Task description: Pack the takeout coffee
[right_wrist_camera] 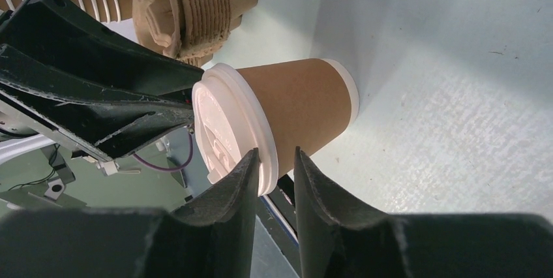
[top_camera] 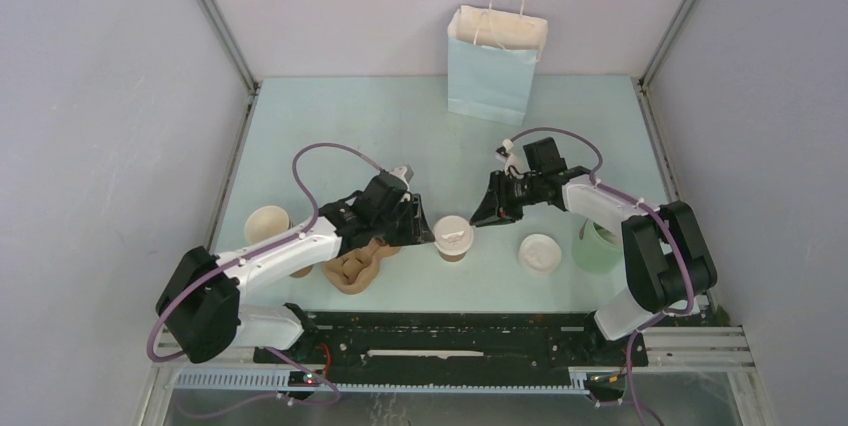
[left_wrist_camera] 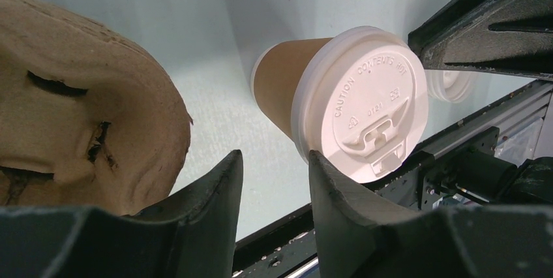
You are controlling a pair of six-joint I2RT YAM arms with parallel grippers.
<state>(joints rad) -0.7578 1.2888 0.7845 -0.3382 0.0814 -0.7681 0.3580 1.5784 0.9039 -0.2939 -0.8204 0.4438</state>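
Top, takeout coffee (top_camera: 453, 238): upright on table (top_camera: 400, 126), between both grippers, just right of carrier (top_camera: 355, 266).
Left wrist, left gripper (left_wrist_camera: 274, 183): jaws roughly half apart, nothing held.
Left wrist, coffee: just past the fingertips, beside the carrier.
Right wrist, right gripper (right_wrist_camera: 276, 180): jaws narrowly parted, lid (right_wrist_camera: 222, 128) rim at the gap, can't tell if gripped.
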